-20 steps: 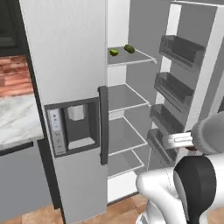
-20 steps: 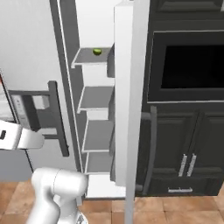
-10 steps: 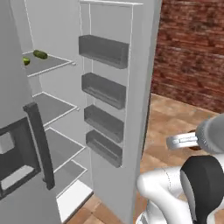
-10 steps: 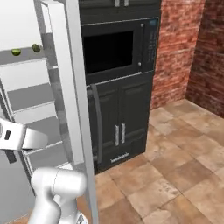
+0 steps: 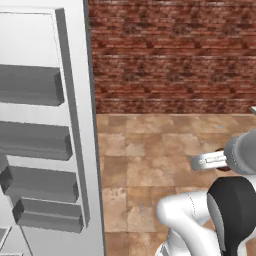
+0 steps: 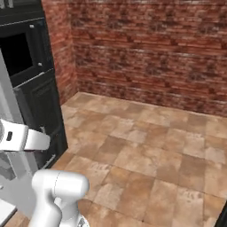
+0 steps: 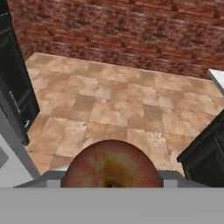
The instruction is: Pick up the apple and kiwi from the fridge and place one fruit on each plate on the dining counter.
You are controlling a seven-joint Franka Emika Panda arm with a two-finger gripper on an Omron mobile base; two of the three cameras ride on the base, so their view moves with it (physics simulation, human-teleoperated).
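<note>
Item: apple (image 7: 113, 165), red with yellow flecks, seated low in the hand view, apparently clasped between the fingers, though the tips are hidden.

Fridge (image 5: 47, 150): door open at the left edge of the left base view, bins showing.

Surroundings: brick wall (image 6: 146, 48), tiled floor (image 6: 146, 146), black oven cabinet (image 6: 31, 80).

Handling: carry level, grip steady, swing wide of the fridge door towards the dining counter.
</note>
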